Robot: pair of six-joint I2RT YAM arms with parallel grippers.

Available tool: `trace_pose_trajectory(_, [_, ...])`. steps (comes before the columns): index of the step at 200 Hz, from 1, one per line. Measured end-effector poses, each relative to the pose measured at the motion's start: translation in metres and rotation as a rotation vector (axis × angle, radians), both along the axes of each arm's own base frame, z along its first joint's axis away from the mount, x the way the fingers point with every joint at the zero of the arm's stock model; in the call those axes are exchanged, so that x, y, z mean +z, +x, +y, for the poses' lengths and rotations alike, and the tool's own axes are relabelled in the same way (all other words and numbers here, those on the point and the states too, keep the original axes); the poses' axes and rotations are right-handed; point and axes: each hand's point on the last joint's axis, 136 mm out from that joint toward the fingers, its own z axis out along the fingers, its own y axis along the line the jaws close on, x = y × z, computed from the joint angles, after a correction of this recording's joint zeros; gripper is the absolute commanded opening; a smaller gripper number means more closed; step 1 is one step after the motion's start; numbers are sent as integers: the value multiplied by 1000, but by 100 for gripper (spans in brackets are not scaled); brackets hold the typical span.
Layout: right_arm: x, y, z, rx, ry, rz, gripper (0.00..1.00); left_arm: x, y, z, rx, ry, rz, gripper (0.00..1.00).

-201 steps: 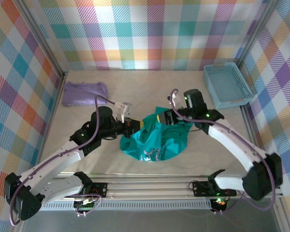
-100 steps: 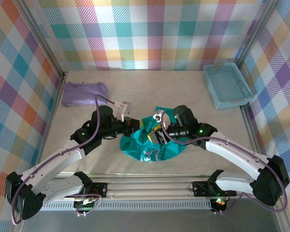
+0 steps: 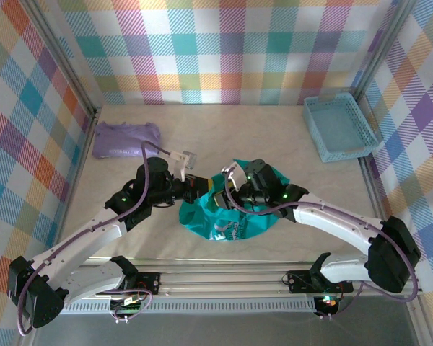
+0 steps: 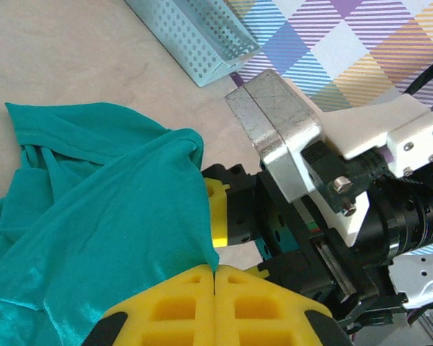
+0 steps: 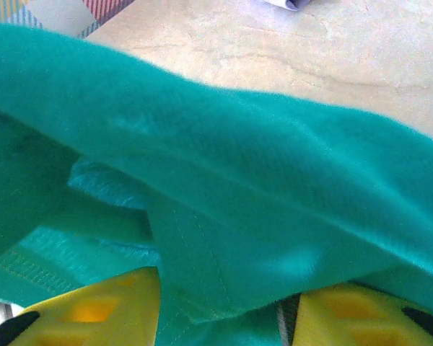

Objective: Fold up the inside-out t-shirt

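1. Well, from the top camera, the green t-shirt (image 3: pixel 234 223) lies bunched up on the table (image 3: pixel 224 137), toward the near edge.
   - The left pincer (image 3: pixel 202 189) is at the shirt's 10 o'clock edge.
   - The right pincer (image 3: pixel 224 196) is just beside it, over the shirt a little left of its middle.
   - A purple folded cloth (image 3: pixel 126 138) lies far off at the shirt's 10 o'clock.
   - A blue basket (image 3: pixel 339 128) sits at 2 o'clock, in the corner.
2. From the left wrist camera, the left pincer (image 4: pixel 215 277) is at 6 o'clock, with its yellow fingers pressed tight together.
   - A corner of the t-shirt (image 4: pixel 108 216) is pinched between them, and the cloth spreads out toward 9 o'clock.
   - The right pincer (image 4: pixel 234 241) is very close and touches the same edge of cloth.
   - The basket (image 4: pixel 195 43) is at 12 o'clock.
3. From the right wrist camera, the t-shirt (image 5: pixel 238 194) hangs across in thick folds.
   - The right pincer (image 5: pixel 224 317) is at 6 o'clock.
   - Its yellow fingers (image 5: pixel 94 310) stand apart with cloth between them, and I cannot tell if they squeeze it.
   - Bare table (image 5: pixel 274 50) shows at 12 o'clock.
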Motion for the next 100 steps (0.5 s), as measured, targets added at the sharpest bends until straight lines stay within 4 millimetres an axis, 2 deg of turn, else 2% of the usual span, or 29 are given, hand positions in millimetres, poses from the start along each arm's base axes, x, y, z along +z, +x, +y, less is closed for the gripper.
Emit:
trace_pose_trajectory(9, [0,1,1,-4,-1,-8,34,0,0,0,1,-1,2,0])
trace_pose_trajectory(19, [3,2,2,-11,3,-22,22,0,0,0,1,-1,2,0])
trace_pose_trajectory(34, [7,6,2,-25,8,-45,9,0,0,0,3,-2,5,0])
trace_pose_trajectory(49, [11,9,-2,-51,11,-62,0,0,1,1,10,-2,6,0])
trace_pose_trajectory(100, [37,2,-20,-79,25,-119,0,-3,10,8,73,13,9,0])
